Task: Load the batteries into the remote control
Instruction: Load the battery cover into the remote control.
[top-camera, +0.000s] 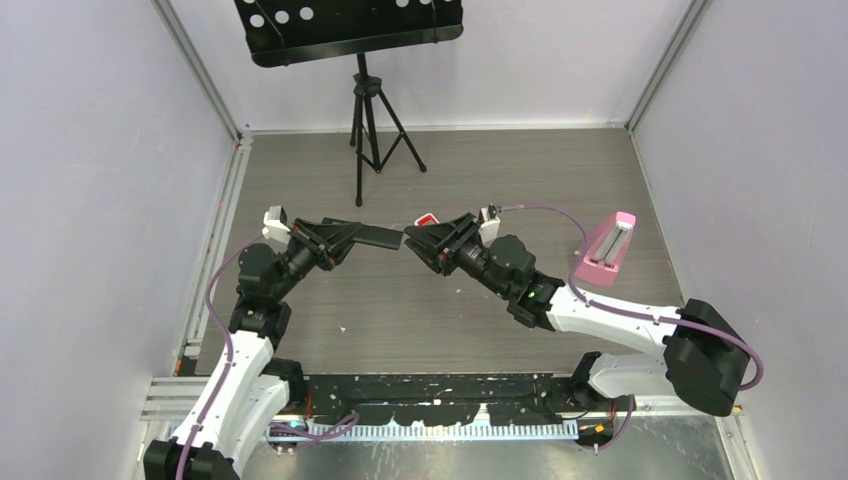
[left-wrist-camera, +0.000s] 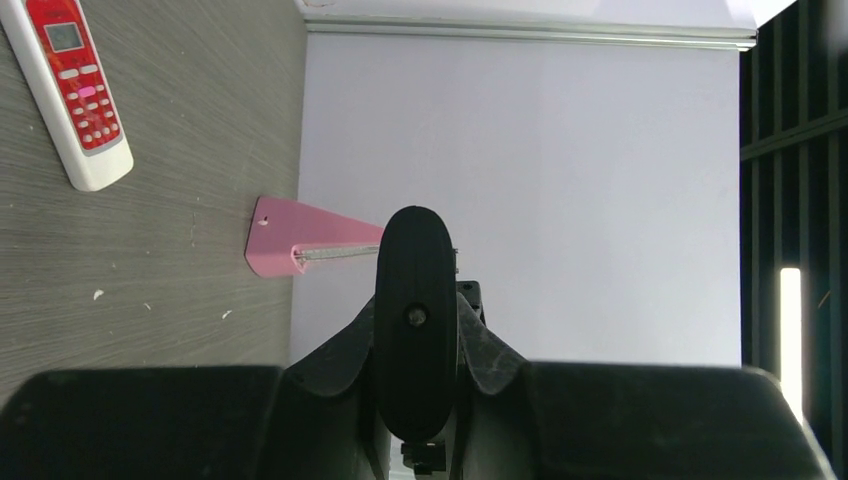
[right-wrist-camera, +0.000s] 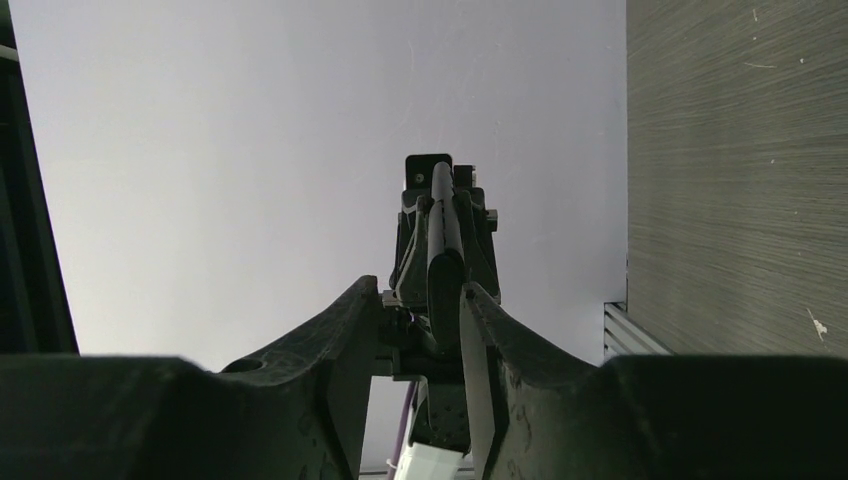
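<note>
The step in hand looks like handling the black remote (top-camera: 381, 237) in the air, probably to get at its battery bay. The left hand (top-camera: 348, 238) is clamped on one end and holds it level above the middle of the counter (top-camera: 400, 320). The right hand (top-camera: 421, 241) is just short of the other end with its fingers parted. No batteries show anywhere, so the next move calls for finding them. A red-and-white remote (left-wrist-camera: 75, 90) lies just beyond the right hand, towards the far edge. A pink wedge (top-camera: 605, 255) stands near the right edge.
</note>
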